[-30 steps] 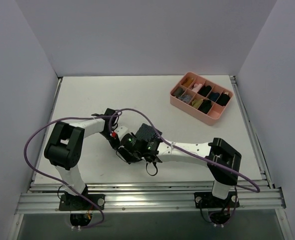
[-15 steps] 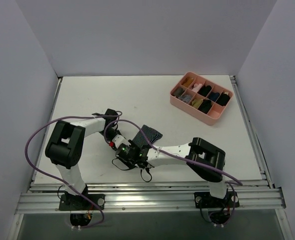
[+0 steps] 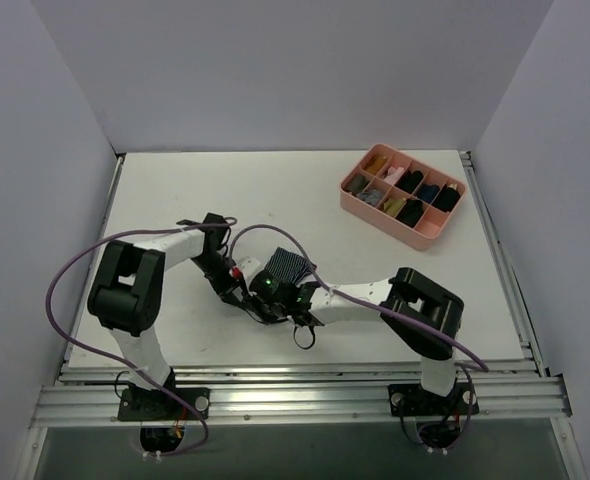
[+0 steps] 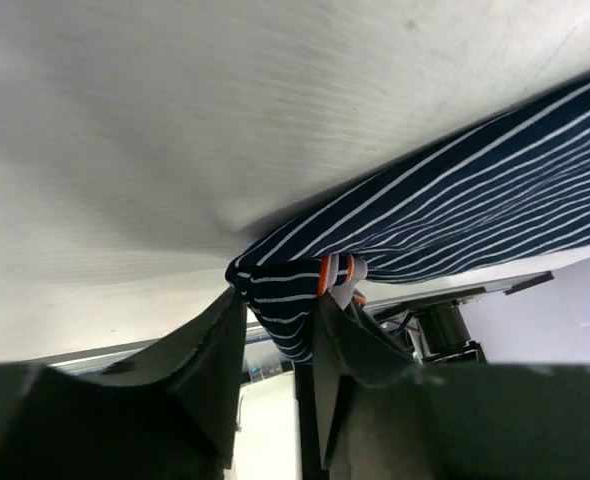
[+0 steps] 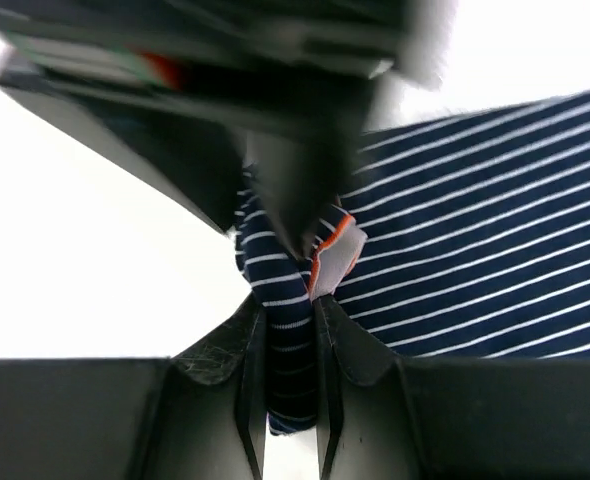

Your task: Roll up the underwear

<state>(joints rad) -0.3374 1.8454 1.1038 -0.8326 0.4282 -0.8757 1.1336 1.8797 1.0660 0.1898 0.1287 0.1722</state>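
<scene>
Both wrists have stayed near one spot over the last second: the left gripper [image 4: 278,300] has barely moved, the right arm has folded its elbow up and brought the right gripper [image 5: 290,303] leftward, and the underwear [image 3: 293,266] has shifted only slightly. On the left, the two fingers stand a little apart with the bunched, red-edged corner of the cloth between their tips, touching both. Whether they are gripping it or letting it go I cannot tell. The underwear lies on the table [image 3: 175,190] a little toward 6 o'clock from the middle, and the corner where both tools meet is its 7 o'clock one. To the right, the right gripper's fingers are pressed close on a fold of that same corner, with cloth filling the narrow gap, so it is pinching the underwear. I judge the job barely begun: apart from that gathered corner the striped cloth looks spread flat, no roll shows, and all the rolling is left to do. From above, the two wrists cover the gathered corner. The wrist views cut off the cloth's far edges, and the left gripper shows only as a dark blur in the right wrist view. What fills the pink tray [image 3: 385,221] at 2 o'clock is too small to name.
</scene>
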